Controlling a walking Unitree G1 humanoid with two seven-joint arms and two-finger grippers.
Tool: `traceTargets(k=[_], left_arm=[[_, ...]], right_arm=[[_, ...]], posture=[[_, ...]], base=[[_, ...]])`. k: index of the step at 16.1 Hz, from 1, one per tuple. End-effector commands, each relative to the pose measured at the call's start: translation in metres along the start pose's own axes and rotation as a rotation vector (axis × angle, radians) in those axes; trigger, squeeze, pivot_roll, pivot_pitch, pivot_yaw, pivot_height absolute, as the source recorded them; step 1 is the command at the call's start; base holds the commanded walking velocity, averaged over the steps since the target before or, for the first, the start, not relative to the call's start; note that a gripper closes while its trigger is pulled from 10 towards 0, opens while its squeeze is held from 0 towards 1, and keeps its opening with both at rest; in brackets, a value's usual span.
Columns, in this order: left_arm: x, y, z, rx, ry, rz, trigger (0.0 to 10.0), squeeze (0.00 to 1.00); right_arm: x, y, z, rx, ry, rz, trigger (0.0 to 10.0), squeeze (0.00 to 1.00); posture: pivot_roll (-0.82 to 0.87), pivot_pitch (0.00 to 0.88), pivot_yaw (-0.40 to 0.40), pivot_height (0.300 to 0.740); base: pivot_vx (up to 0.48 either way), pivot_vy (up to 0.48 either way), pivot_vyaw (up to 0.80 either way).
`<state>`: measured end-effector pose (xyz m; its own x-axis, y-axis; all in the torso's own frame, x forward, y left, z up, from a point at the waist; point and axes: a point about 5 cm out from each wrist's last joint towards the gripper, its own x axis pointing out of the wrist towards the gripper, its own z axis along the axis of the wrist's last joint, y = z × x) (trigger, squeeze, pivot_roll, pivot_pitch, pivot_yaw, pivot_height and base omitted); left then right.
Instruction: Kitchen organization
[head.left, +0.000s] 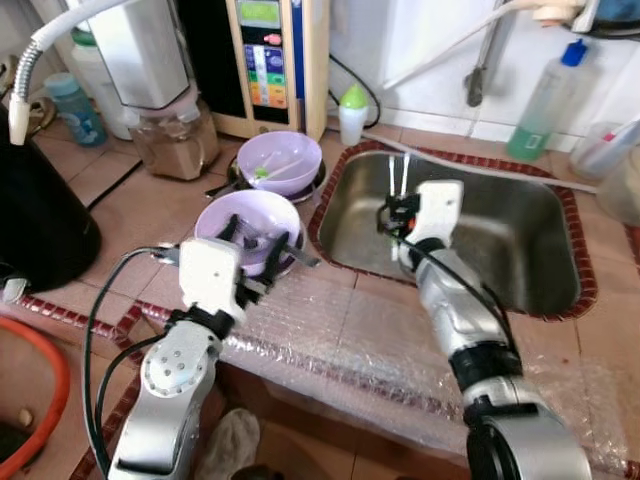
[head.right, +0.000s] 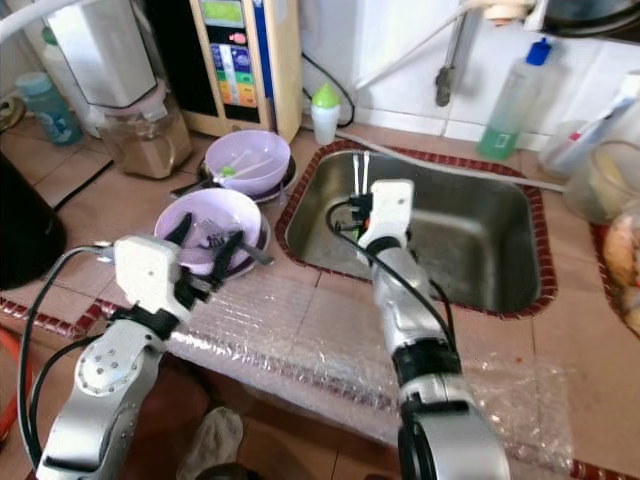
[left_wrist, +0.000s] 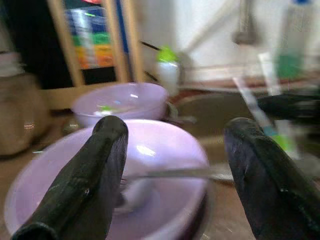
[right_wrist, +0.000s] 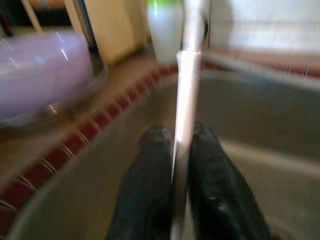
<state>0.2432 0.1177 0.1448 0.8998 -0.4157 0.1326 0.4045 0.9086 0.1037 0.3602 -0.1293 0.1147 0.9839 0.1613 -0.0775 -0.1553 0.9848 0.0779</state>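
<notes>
Dull brushed stainless-steel sink (head.left: 520, 250); glossy lilac plastic bowls (head.left: 240, 222), smooth. Clear crinkly bubble-wrap sheet (head.left: 350, 350) over matt terracotta tile counter (head.left: 150, 200). Right gripper (right_wrist: 175, 150): matt black fingers pinching shiny metal utensil (right_wrist: 190, 75).

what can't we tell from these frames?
- Utensil in the right pincer: motion blur in the right wrist view; type unclear.
- Item lying in the near purple bowl: blurred behind the open left pincer in the left wrist view.
- Orange hose: cut off by the left eye view's edge.
</notes>
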Motion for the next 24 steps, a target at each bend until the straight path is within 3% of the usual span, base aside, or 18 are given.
traceTargets(k=[1, 5, 12, 15, 17, 19, 22, 24], left_arm=[[0.000, -0.003, 0.004, 0.016, -0.007, -0.034, 10.0, 0.00], [0.000, -0.004, 0.006, 0.062, -0.002, -0.092, 10.0, 0.00], [0.008, -0.010, 0.003, 0.147, -0.014, -0.179, 10.0, 0.00], [0.014, -0.013, 0.006, 0.241, -0.063, -0.228, 10.0, 0.00], [0.018, -0.013, 0.006, 0.266, -0.084, -0.238, 10.0, 0.00], [0.021, -0.011, 0.011, 0.272, -0.119, -0.215, 10.0, 0.00], [0.024, -0.010, 0.019, 0.282, -0.162, -0.214, 10.0, 0.00], [0.020, -0.019, 0.010, 0.307, -0.134, -0.297, 10.0, 0.00]], right_arm=[[0.003, -0.001, 0.004, 0.004, -0.014, -0.016, 10.0, 1.00], [0.007, -0.011, -0.005, 0.025, 0.024, -0.067, 10.0, 1.00], [0.000, -0.023, -0.007, 0.077, -0.017, -0.090, 10.0, 1.00], [-0.019, -0.026, 0.001, 0.110, -0.153, -0.069, 10.0, 1.00], [-0.041, -0.020, 0.007, 0.021, -0.228, -0.012, 10.0, 1.00], [-0.053, -0.016, 0.010, -0.036, -0.256, 0.011, 10.0, 1.00], [-0.060, -0.013, 0.014, 0.030, -0.251, 0.032, 10.0, 1.00], [-0.072, 0.003, 0.013, 0.045, -0.212, 0.203, 10.0, 1.00]], posture=[[0.07, 0.068, 0.040, 0.740], [0.08, 0.051, 0.039, 0.740], [0.05, 0.007, 0.025, 0.740], [0.03, 0.000, 0.017, 0.740], [0.00, 0.000, 0.018, 0.740], [0.00, 0.000, 0.020, 0.740], [-0.02, 0.000, 0.031, 0.740], [-0.02, 0.000, 0.035, 0.740]], base=[[0.000, 0.000, 0.00], [0.000, 0.000, 0.00], [0.000, 0.000, 0.00], [0.000, 0.000, 0.00], [0.000, 0.000, 0.00], [0.000, 0.000, 0.00], [0.000, 0.000, 0.00], [0.000, 0.000, 0.00]])
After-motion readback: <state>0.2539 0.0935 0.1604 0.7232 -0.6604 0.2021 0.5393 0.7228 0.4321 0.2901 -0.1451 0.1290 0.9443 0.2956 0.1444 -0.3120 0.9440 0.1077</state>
